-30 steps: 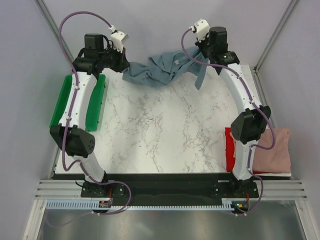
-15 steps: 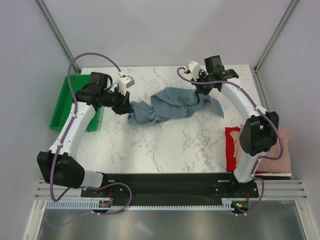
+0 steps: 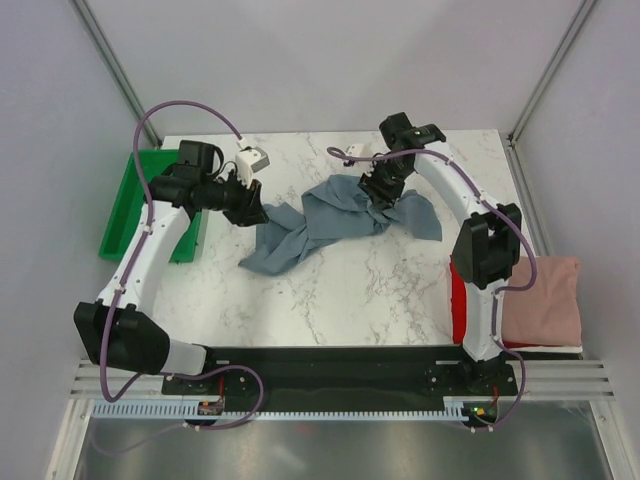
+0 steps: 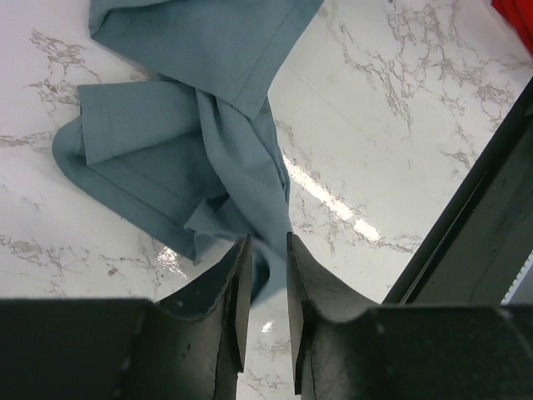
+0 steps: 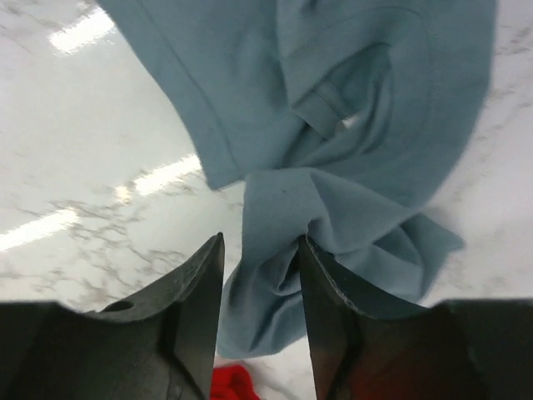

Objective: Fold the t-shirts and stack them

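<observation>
**Three t-shirts, one lying loose between two parted pincers**

In the middle of the table [image 3: 330, 300], toward its far side: the blue-grey t-shirt [image 3: 335, 215], unfolded, bunched into a twisted band from left to right. Collar and inner label turned up near the right end. A hemmed sleeve and a loose flap trailing toward the near left.

At the shirt's left end, the left gripper [image 4: 266, 242], well above the tabletop, jaws only a narrow slot apart. In line with that slot, a thin tip of the cloth, not pinched, with bare marble visible through the same gap. Remainder of the garment spread out beyond the fingertips.

At the shirt's right end, the right gripper [image 5: 260, 240], jaws plainly apart and wider than the left pair. Between them, a gathered fold of the same shirt, just beside both fingers; touching or not, cannot tell.

Well apart from all this, at the near right edge: the dusty pink t-shirt [image 3: 548, 300], folded flat. Just left of it, the bright red t-shirt [image 3: 456, 310], only a strip in view behind the right arm [image 3: 490, 260]. Overlapping the pink one or merely beside it, cannot tell.

At the far left edge, the green tray [image 3: 120, 210], partly under the left arm [image 3: 160, 230], apart from the shirt.
</observation>
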{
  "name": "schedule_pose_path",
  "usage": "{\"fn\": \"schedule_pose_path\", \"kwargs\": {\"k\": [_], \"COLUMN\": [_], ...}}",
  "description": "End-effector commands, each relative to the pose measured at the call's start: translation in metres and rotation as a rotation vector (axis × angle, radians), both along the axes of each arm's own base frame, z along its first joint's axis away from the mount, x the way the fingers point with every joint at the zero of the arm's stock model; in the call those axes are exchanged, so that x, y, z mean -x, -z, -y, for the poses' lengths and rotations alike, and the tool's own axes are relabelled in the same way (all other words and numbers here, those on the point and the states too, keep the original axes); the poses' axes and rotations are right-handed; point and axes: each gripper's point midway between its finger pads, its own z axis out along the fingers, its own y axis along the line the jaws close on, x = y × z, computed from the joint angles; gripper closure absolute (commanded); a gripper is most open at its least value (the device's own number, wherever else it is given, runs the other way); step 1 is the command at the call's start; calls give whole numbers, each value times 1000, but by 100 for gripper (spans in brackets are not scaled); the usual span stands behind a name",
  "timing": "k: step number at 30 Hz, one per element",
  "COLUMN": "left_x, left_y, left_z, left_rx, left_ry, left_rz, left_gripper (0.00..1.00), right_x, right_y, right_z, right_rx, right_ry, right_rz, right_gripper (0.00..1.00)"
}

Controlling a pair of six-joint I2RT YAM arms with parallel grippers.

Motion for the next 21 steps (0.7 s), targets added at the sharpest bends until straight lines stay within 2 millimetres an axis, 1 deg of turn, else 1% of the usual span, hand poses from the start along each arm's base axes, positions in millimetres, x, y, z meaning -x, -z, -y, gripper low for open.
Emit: {"fn": "schedule_pose_path", "kwargs": {"k": [1, 2, 3, 4, 5, 6, 7, 8, 10, 11, 13, 14, 15, 16, 17, 21], "left_x": [-11, -12, -16, -18, -20, -21, -24, -27, -31, -34, -38, -40, -41, -42, -42, -45], "left_y": [-27, -27, -29, -30, -33, -34, -31, -33, -30, -32, -29, -29, -30, -30, -30, -28], "left_z": [-1, 0, 1, 3, 4, 6, 7, 7, 9, 9, 10, 11, 12, 12, 14, 14], "left_rx": [-5, -4, 3, 11, 18, 27, 31, 34, 34, 36, 40, 44, 55, 61, 68, 74], "left_ry": [24, 24, 20, 16, 16, 21, 22, 22, 22, 19, 14, 11, 2, -5, -2, -13], "left_rz": [115, 115, 120, 115, 119, 116, 106, 110, 100, 105, 95, 91, 85, 81, 79, 73], "left_gripper": [69, 69, 68, 68, 68, 68, 68, 67, 67, 67, 67, 67, 67, 66, 66, 65], "right_x": [46, 43, 32, 27, 21, 18, 12, 17, 22, 26, 24, 23, 16, 15, 12, 2], "right_y": [-17, -24, -28, -30, -23, -17, -9, 6, 21, 34, 45, 55, 58, 64, 67, 81], "right_z": [-12, -13, 2, 3, 19, 27, 42, 56, 71, 85, 97, 109, 115, 119, 128, 149], "right_rx": [-146, -216, -275, -335, -334, -314, -255, -218, -171, -126, -92, -43, -31, -10, 20, 87], "right_ry": [2, 42, 134, 210, 284, 322, 380, 419, 459, 501, 540, 584, 603, 613, 632, 675], "right_rz": [-244, -267, -289, -331, -346, -341, -304, -330, -358, -377, -367, -358, -329, -330, -318, -276], "right_gripper": [50, 49, 48, 46, 46, 47, 48, 49, 50, 52, 53, 53, 53, 54, 54, 54]}}
